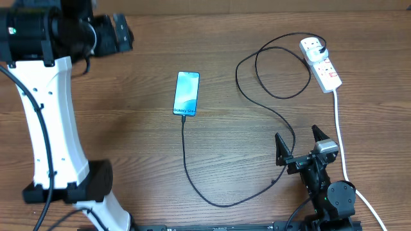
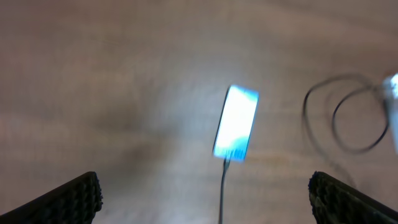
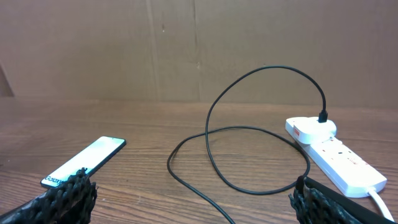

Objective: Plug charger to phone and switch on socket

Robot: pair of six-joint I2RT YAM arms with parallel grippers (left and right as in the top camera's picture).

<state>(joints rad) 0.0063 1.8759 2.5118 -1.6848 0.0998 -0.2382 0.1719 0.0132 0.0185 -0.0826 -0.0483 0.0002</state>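
Note:
The phone point(image 1: 186, 93) lies flat at the table's middle, screen lit teal. The charger cable point(image 1: 192, 176) has its tip in the phone's near end, curves across the table, loops, and its black plug point(image 1: 323, 52) sits in the white socket strip point(image 1: 321, 63) at the far right. My left gripper point(image 1: 119, 32) is open and empty, high at the far left; its view shows the blurred phone point(image 2: 236, 122) below. My right gripper point(image 1: 300, 142) is open and empty at the near right. Its view shows the phone point(image 3: 84, 163), the cable loop point(image 3: 249, 134) and the socket point(image 3: 333, 155).
The socket's thick white cord point(image 1: 340, 138) runs from the strip toward the near right edge, passing beside my right arm. A brown cardboard wall point(image 3: 199, 50) stands behind the table. The left arm's white link rises at the left.

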